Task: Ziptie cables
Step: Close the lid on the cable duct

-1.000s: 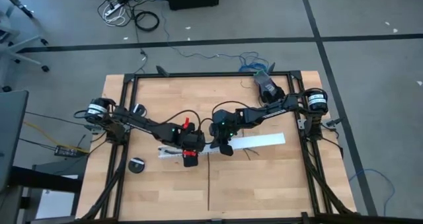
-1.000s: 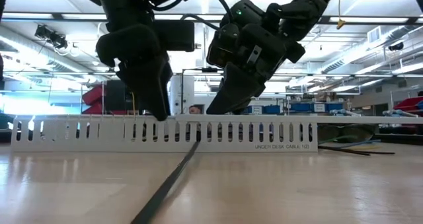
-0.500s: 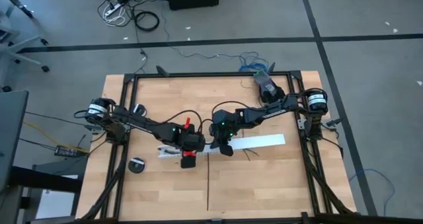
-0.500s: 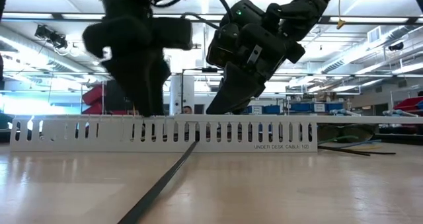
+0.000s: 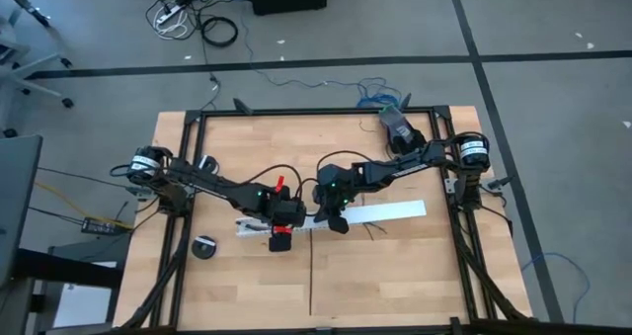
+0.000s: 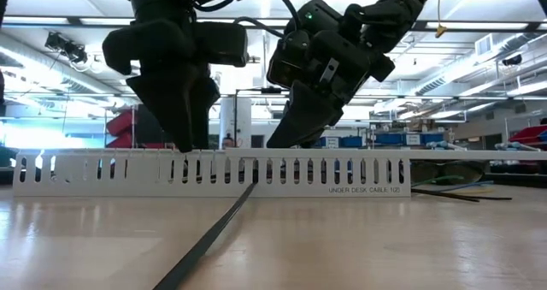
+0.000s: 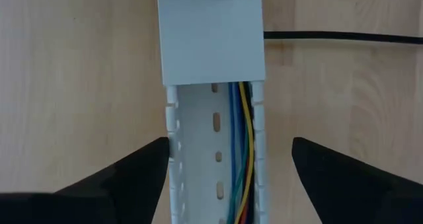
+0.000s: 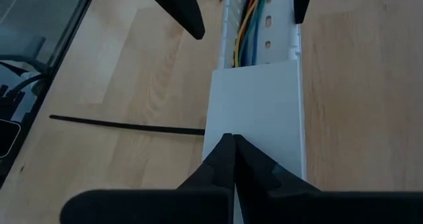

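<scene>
Table (image 5: 395, 266) is light wood with a plank grain pattern, inside a black frame (image 5: 296, 113). Channel (image 6: 214, 170) is white, its side a row of dark vertical slots, small grey lettering near one end; its cover (image 7: 211, 32) is plain pale grey-white. Cables (image 7: 243, 151) inside: blue, yellow-orange, green, a bit of red. Ziptie (image 8: 125, 127) is black. Both arms are black; left gripper (image 5: 280, 238) has red parts, and the right gripper (image 5: 336, 221) has a green light near it. Small round black thing (image 5: 204, 247) with a pale centre on the wood. Floor (image 5: 99, 39) is grey with black tape lines.
</scene>
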